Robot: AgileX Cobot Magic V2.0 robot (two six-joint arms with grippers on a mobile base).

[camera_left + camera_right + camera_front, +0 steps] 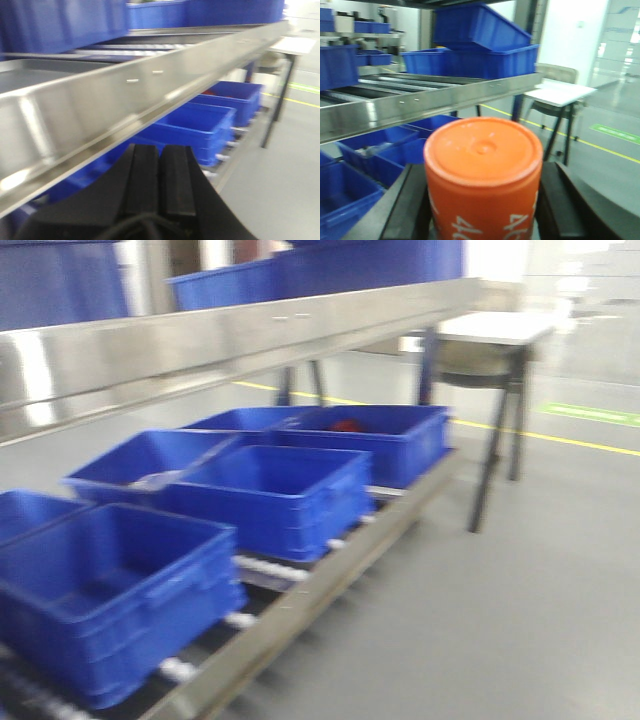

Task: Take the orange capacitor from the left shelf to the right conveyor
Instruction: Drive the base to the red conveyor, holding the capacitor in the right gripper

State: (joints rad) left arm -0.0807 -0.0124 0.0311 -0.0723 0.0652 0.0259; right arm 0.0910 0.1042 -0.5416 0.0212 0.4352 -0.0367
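Note:
The orange capacitor (484, 165), with white "44" print and a flat top, stands upright between the black fingers (412, 200) of my right gripper (484, 205), which is shut on it. Behind it, at the left, runs the left shelf (420, 105), its shiny steel front lip crossing the front view (230, 340). My left gripper (160, 147) is shut with nothing in it, just below and in front of the shelf's lip (100, 105). The right conveyor is out of view. All views are motion-blurred.
Blue plastic bins (270, 495) (110, 595) (390, 435) sit on a lower roller rack under the shelf. More blue bins (480, 45) are stacked on the shelf. A white table on dark legs (495, 330) stands at the right, over grey floor with a yellow line (560, 438).

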